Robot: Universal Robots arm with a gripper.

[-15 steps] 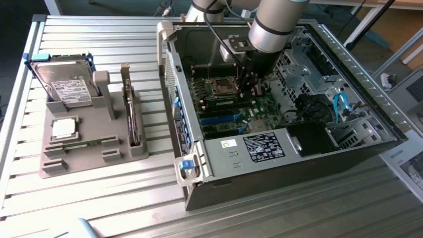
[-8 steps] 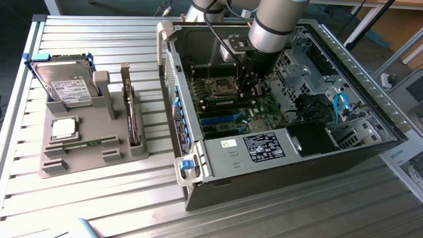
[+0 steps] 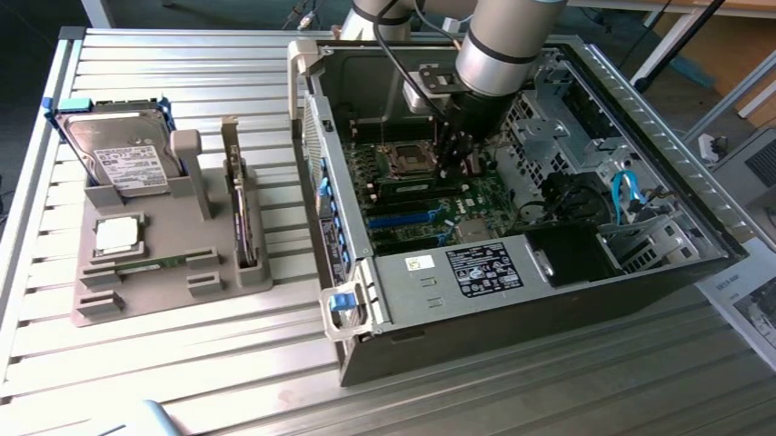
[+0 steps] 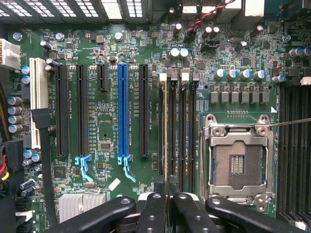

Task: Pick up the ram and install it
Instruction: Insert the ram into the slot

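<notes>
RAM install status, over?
End effector shut on long thin green RAM stick, seen edge-on. Stick in line with black memory slots beside open silver processor socket. No obstruction seen.

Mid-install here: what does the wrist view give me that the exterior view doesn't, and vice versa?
Wrist view adds: the ram edge-on between the gripper's closed fingers, lined up along a memory slot near the blue slot. Exterior view adds: the parts tray with the hard drive and processor chip. Shared: the gripper over the motherboard, beside the empty processor socket.
</notes>
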